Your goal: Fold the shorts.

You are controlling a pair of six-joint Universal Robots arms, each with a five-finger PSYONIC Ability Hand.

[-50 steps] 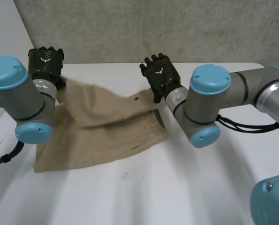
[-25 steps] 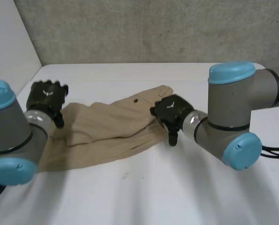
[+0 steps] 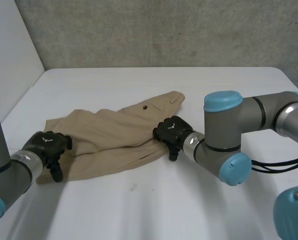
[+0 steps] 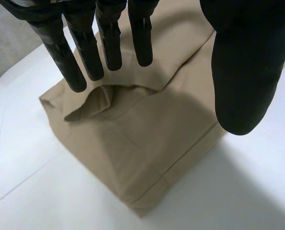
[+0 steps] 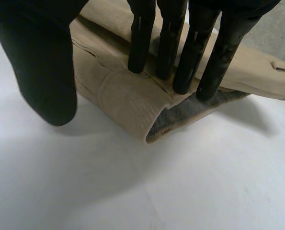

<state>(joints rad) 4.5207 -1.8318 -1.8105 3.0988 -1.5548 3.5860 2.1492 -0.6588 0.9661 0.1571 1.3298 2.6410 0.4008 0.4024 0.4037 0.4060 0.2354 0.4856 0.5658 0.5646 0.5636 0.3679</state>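
Hands first: both of mine hang slack-fingered, holding nothing. Between them the shorts (image 3: 113, 131) lie on the table (image 3: 164, 200), doubled over once so that one layer rests on the other, with a button (image 3: 145, 107) showing on top towards the far right. The fold is loose rather than flat. By my left hand the top layer is rucked into a small pocket of slack, and at my right end the waistband lifts enough to show its grey lining.

My left hand (image 3: 47, 148) is at the shorts' left end, by the near corner. Its fingers (image 4: 108, 38) are straight just over the cloth, with the thumb held wide. My right hand (image 3: 171, 134) is at the right end, on the near edge. Its fingers (image 5: 141, 38) are straight with the tips down at the waistband (touching or just above, I cannot tell), and the thumb is out over bare table.

I judge the first fold laid and neither end gripped. Next I would grip the lower layer's near edge at both ends and draw it back. The grip must catch the lower layer alone, or the top layer will be dragged along.
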